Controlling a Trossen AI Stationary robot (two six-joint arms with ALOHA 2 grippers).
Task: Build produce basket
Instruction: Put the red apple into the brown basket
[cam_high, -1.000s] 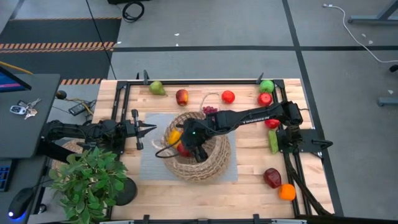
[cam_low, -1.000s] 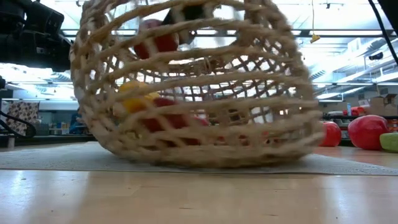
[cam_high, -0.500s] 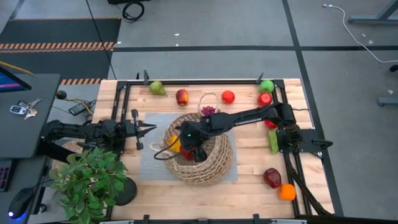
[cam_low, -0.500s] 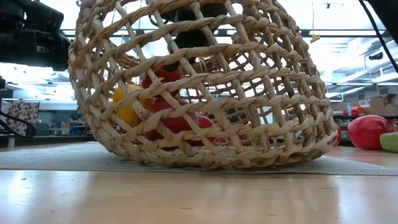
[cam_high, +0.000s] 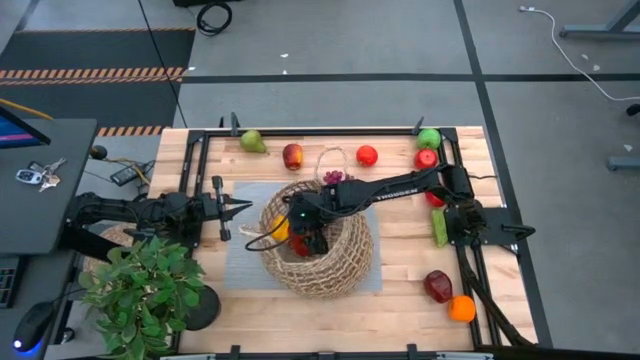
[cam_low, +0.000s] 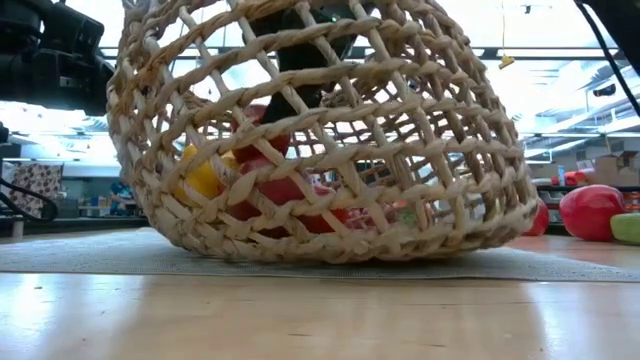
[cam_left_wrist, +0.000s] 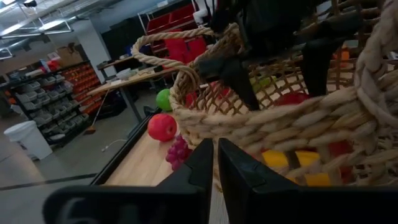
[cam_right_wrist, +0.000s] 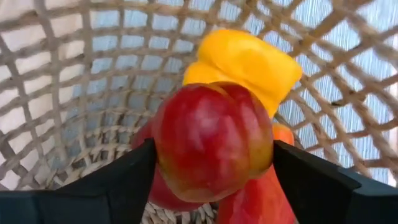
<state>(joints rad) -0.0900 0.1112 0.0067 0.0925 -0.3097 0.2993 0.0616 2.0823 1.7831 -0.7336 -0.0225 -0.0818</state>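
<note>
Your right pincer (cam_high: 309, 232) is down inside the basket (cam_high: 345, 268), which sits on a grey mat (cam_high: 240, 255) at the centre of the high view. Its two fingers (cam_right_wrist: 93, 186) stand fairly wide, with one blushed red apple (cam_right_wrist: 212, 140) between them and touching both. Under that apple you can count one yellow pepper (cam_right_wrist: 245, 59) and at least two more red pieces. Through the weave the exact number cannot be told. In the low view the basket leans, with its mouth tipped toward the upper left of the frame.

Your left pincer (cam_high: 238, 208) waits just left of the basket's rim, closed narrow with nothing in it.

Ten pieces of produce lie on the bench (cam_high: 400, 300) outside the basket:
- **Top edge of the frame:** one green pear (cam_high: 252, 141), one red-and-yellow fruit (cam_high: 292, 156), one small red fruit (cam_high: 367, 155), one green apple (cam_high: 429, 138), and one red fruit (cam_high: 426, 158) just below it.
- **By the basket's upper rim:** one bunch of purple grapes (cam_high: 333, 178), inside the loop of a handle.
- **Right side:** one red piece (cam_high: 436, 199) partly under the right arm, and one long green piece (cam_high: 440, 228).
- **Lower right:** one dark red piece (cam_high: 437, 286) and one orange (cam_high: 461, 308), touching each other.

One potted plant (cam_high: 140, 290) stands at the lower left.
</note>
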